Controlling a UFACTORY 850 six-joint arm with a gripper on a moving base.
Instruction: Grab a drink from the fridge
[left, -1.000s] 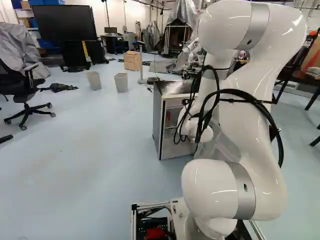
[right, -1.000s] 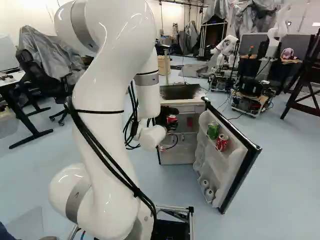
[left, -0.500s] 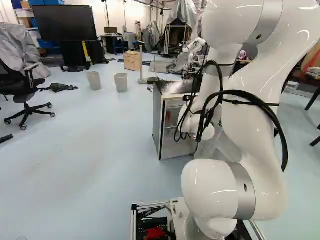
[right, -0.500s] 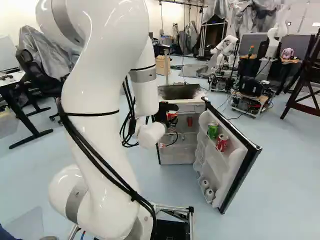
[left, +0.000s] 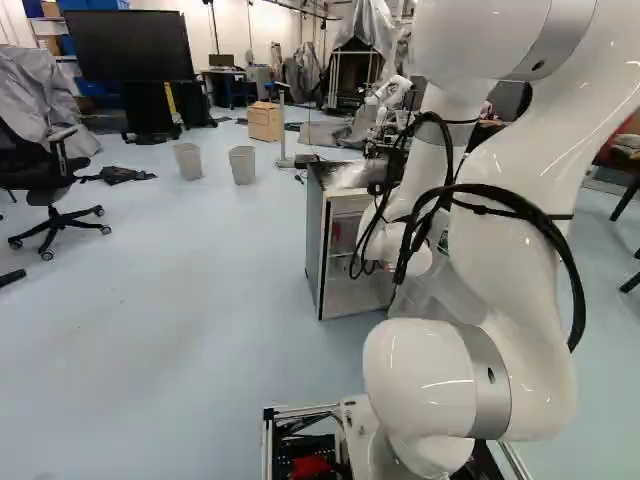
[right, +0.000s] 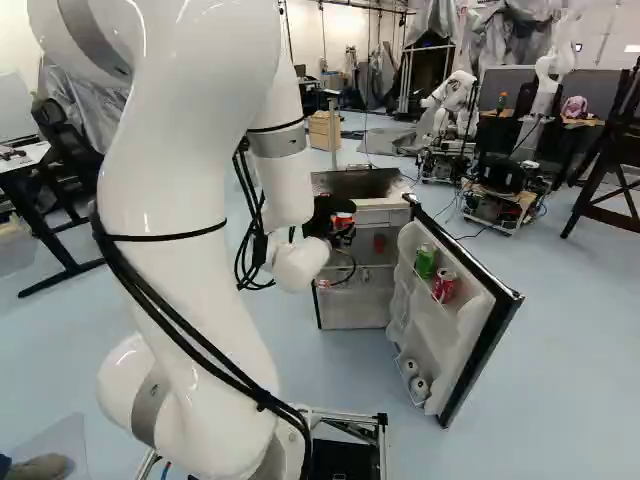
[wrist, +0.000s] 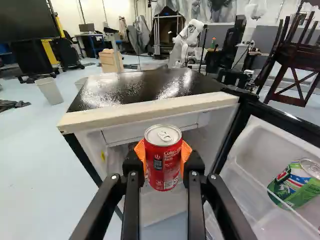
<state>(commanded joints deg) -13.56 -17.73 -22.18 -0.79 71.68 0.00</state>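
In the right base view my gripper is at the front of the fridge, partly hidden by the wrist, with a red can at it. The wrist view has the gripper shut on that red can; orange pads press it from two sides. The can is upright, before the fridge's open front, just below the top edge. Another red can stands inside the fridge. The open door holds a green can and a red can on its shelf.
The door stands swung out to the fridge's right. Another robot is beyond the fridge. Two grey bins stand left of it, with an office chair farther left. At the right base view's lower left corner a person's shoe shows.
The arm has risen a little, carrying the held red can up with it. The base and fridge have stayed put. A shoe has come into view.
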